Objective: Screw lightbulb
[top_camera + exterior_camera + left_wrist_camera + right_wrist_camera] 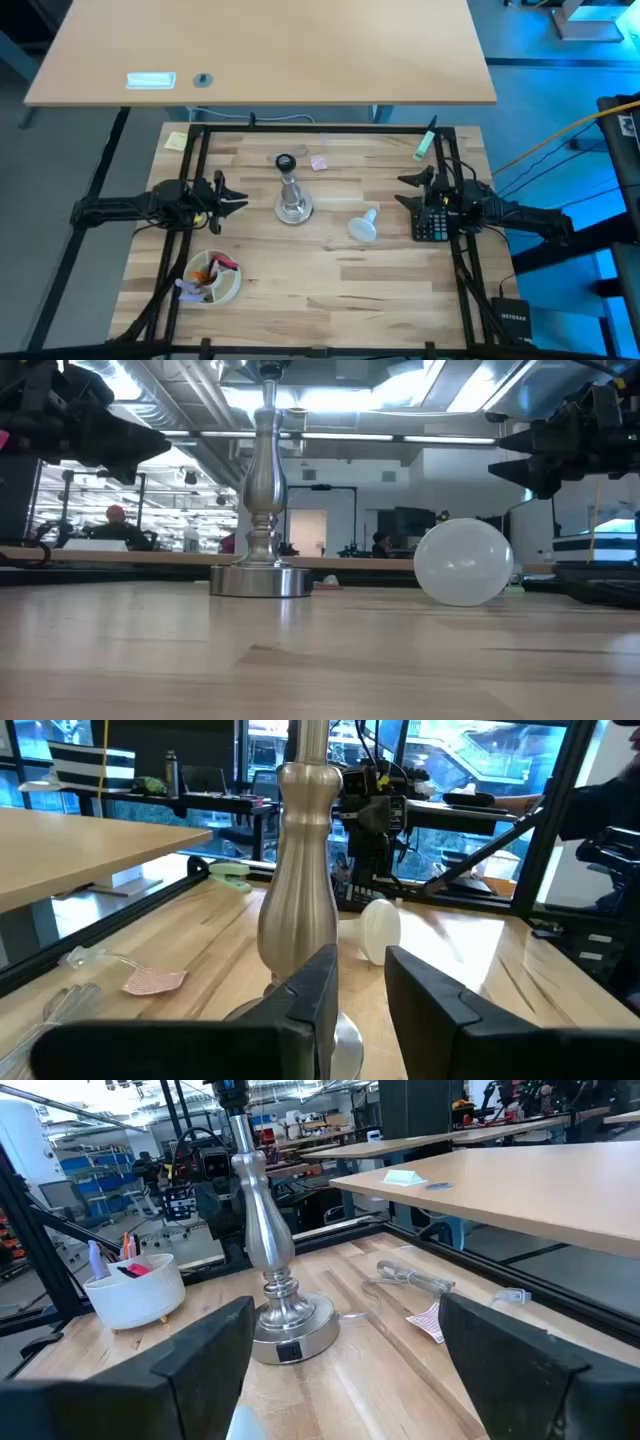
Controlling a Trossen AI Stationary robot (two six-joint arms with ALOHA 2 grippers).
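1. Left tool (238, 203) hangs at the left edge of the wooden surface (330, 290), fingers slightly apart and holding nothing, just left of the silver stand (291, 195)
2. The stand is upright near mid-surface, its black socket (285, 162) free at the top
3. The lightbulb (363, 225) lies on its side just right of the stand, apart from it, narrow base pointing toward the far right
4. It is matte white with a round dome tapering to a narrow neck; likely light and prone to roll
5. Right tool (405, 190) waits at the right edge, fingers wide apart, empty
6. The step is probably picking up the bulb: close gently across the dome, then align the base squarely over the socket before turning
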